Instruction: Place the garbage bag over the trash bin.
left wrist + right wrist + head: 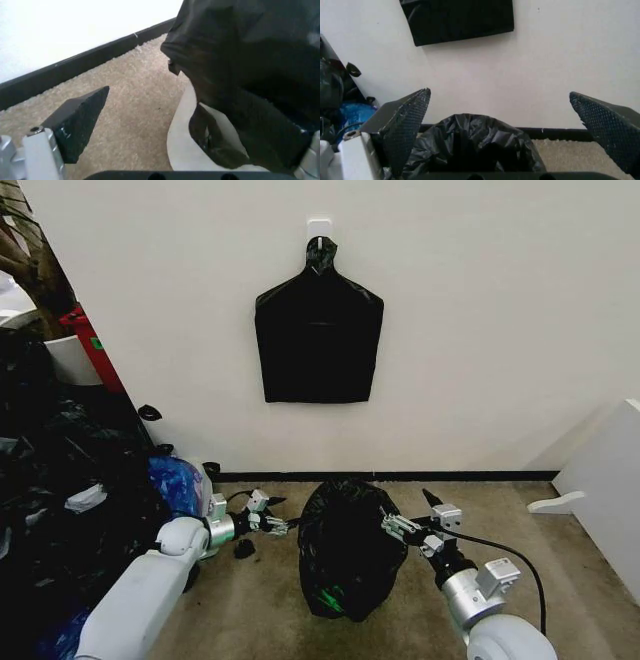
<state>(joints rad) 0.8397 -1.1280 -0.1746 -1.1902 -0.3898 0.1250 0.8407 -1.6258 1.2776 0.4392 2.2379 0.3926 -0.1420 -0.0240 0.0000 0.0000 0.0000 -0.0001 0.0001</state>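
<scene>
The garbage bag (345, 545) is glossy, crinkled black plastic draped over the trash bin on the carpet in front of me. The bin is nearly all covered. In the left wrist view a strip of its white wall (181, 146) shows under the bag's hem (240, 75). My left gripper (272, 520) sits at the bag's left side, open, with one black finger (80, 120) clear of the plastic and the other side hidden behind it. At the bag's right side my right gripper (408, 526) is open too, its fingers (407, 120) spread wide above the bag's top (470, 144).
A flat black bag pack (318, 330) hangs from a hook on the white wall behind. A heap of black and blue bags (70, 490) fills the left. White furniture (610, 470) stands at the right. A black baseboard (450, 476) runs along the carpet.
</scene>
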